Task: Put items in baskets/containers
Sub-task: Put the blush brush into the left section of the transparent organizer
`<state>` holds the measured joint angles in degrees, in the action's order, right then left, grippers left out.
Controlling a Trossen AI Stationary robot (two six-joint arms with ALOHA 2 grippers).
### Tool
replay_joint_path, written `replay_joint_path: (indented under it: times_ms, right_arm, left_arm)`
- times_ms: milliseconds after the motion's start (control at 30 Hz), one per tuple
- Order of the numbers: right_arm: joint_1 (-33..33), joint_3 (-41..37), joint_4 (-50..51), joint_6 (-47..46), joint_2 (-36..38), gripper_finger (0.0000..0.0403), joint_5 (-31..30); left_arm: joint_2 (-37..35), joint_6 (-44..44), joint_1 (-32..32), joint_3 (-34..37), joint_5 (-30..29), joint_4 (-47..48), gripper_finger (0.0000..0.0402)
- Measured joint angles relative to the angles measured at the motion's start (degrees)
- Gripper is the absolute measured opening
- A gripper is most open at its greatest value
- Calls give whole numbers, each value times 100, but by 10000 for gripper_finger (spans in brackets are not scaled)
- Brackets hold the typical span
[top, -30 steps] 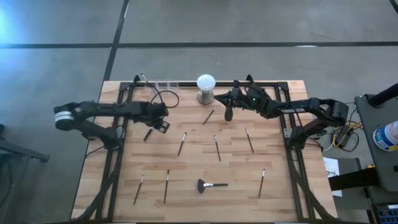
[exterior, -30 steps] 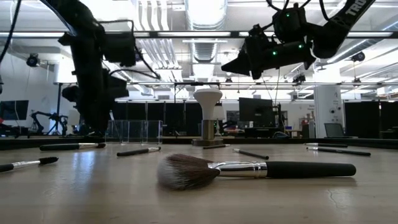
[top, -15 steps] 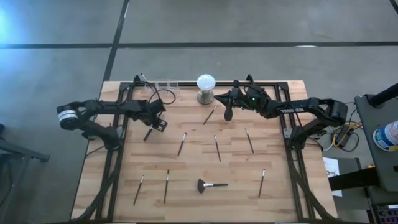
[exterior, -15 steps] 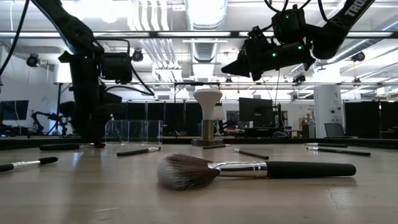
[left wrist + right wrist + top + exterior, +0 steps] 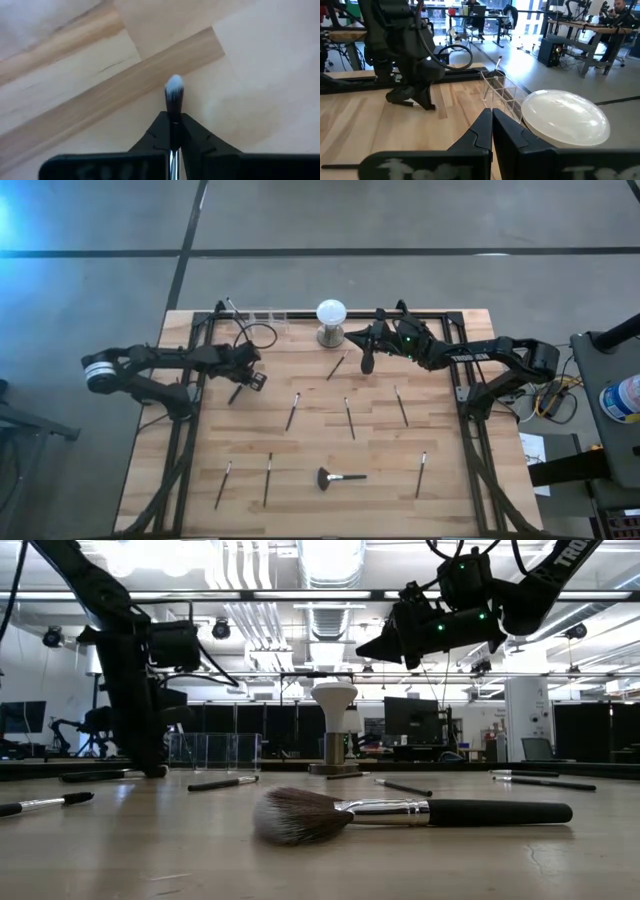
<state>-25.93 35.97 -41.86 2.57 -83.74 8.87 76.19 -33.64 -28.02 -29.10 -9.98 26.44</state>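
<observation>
Fan-headed brush nearest on table, slim brushes scattered beyond; three clear cups at far edge beside white globe, one brush standing in the leftmost. Left gripper low on the boards, now clamped on a slim brush, open a moment earlier. Right gripper shut empty, raised near the globe, unmoved.

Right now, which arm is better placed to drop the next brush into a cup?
The left. Its gripper is already shut on a brush near the clear cups. The right gripper hangs shut and empty beside the white globe.
</observation>
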Motion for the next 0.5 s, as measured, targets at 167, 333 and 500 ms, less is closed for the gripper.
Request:
replay_joint_path:
  times_ms: [167,333,500]
  right_arm:
    - [0,0,-1,5,0,8,1]
    - [0,-2,-7,46,-2,8,-3]
    - [-12,-4,-12,63,-2,8,-4]
  left_arm:
    - [-671,-228,10,-14,-787,-672,17]
    - [-1263,-307,23,419,-1799,-3108,17]
    - [-1082,110,-106,991,-2721,-5943,16]
